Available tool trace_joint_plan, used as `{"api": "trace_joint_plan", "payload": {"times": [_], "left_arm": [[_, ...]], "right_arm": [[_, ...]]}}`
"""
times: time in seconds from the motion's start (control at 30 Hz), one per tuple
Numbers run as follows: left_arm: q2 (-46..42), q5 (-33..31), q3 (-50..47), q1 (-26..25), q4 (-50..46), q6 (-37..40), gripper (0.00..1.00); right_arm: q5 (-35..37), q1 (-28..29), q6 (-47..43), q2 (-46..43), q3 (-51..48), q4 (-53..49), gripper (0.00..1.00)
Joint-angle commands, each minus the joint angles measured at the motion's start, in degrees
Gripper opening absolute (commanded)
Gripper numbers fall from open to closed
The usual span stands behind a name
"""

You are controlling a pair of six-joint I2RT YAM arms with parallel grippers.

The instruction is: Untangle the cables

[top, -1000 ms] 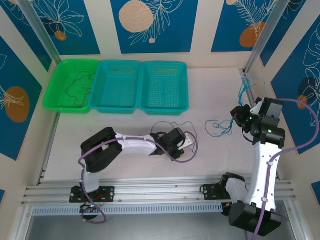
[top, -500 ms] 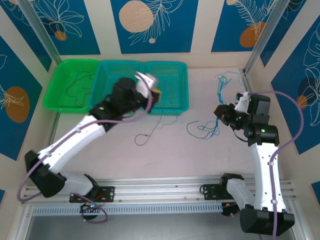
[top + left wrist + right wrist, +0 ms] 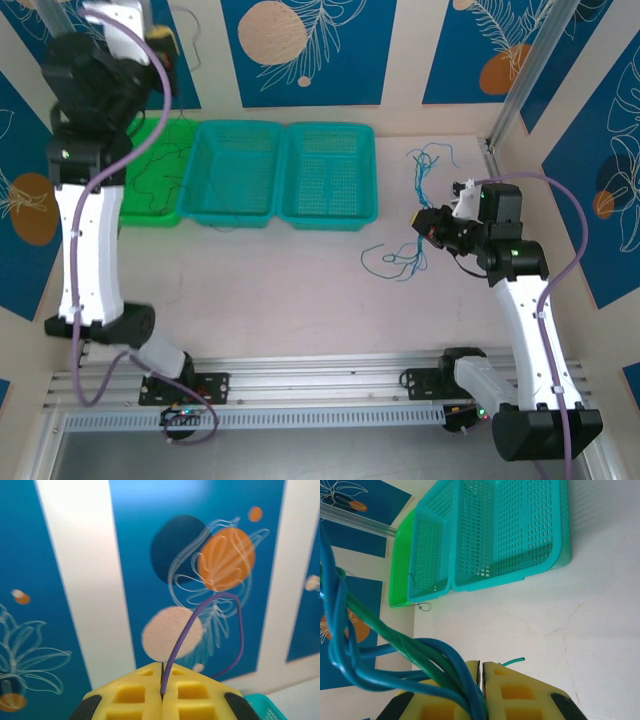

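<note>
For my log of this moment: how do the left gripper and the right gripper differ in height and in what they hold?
The left gripper is raised high at the back left; the right gripper is lower, well above the table. The left gripper pinches one thin purple wire; the right gripper clamps a twisted bundle of blue and green cables. Both are shut, with yellow pads.

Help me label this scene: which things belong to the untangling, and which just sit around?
Job: blue and green cables in the right tool; purple cable in the left tool; dark cable in the green basket.
Lying about: two teal baskets.
</note>
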Motion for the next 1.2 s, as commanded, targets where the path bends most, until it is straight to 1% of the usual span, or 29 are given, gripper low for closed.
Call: {"api": "trace_joint_plan", "payload": {"times": [0.0,0.03,0.07,0.13,0.17,0.23,0.37,0.47,0.57,0.73,0.93,1.07,1.17], "left_arm": [[9.87,-0.20,21.95,3.36,-9.43,1.90,0.00],[11.05,-1.30,22.93,4.64,-7.72,2.06,0.00],[9.97,-1.84,19.83,6.22,-4.35,1.71,0.00],[10.88,-2.20,20.32,8.91,-2.51,1.61,0.00],[11.57,-2.32,20.47,10.30,-1.29,2.74,0.00],[12.04,-3.27,19.08,13.38,1.30,2.87,0.00],[13.20,0.44,15.38,21.64,5.18,-2.22,0.00],[15.03,4.40,11.72,24.99,6.65,-5.60,0.00],[18.40,5.27,9.26,25.75,6.10,-6.10,0.00],[24.32,6.06,5.83,25.89,3.25,-7.53,0.00],[31.12,3.49,5.42,25.93,-7.31,-8.71,0.00],[37.53,3.87,7.29,25.88,-15.79,-10.32,0.00],[41.30,4.44,7.92,25.91,-19.43,-10.34,0.00]], "right_arm": [[-0.62,0.66,-0.27,0.51,0.77,0.54,0.00],[-0.47,0.91,-0.32,0.67,0.77,0.54,0.00],[-0.47,1.05,-0.38,0.88,0.82,0.47,0.00],[-0.26,1.63,-0.40,1.35,1.08,0.06,0.00],[-0.13,1.90,-0.49,1.61,1.21,-0.12,0.00],[0.16,2.51,-0.83,2.17,1.55,-0.43,0.00],[1.21,4.01,-1.45,4.76,3.05,-1.38,0.00],[2.15,5.29,-0.75,6.73,3.76,-0.70,0.00],[2.81,6.88,0.20,8.68,4.25,0.37,0.00],[4.70,9.02,-0.39,10.40,5.74,-1.28,0.00],[5.55,9.13,-0.05,9.45,4.69,-1.92,0.00],[5.90,9.12,0.54,8.52,3.77,-1.74,0.00],[5.94,9.07,0.59,8.05,3.76,-2.12,0.00]]}}
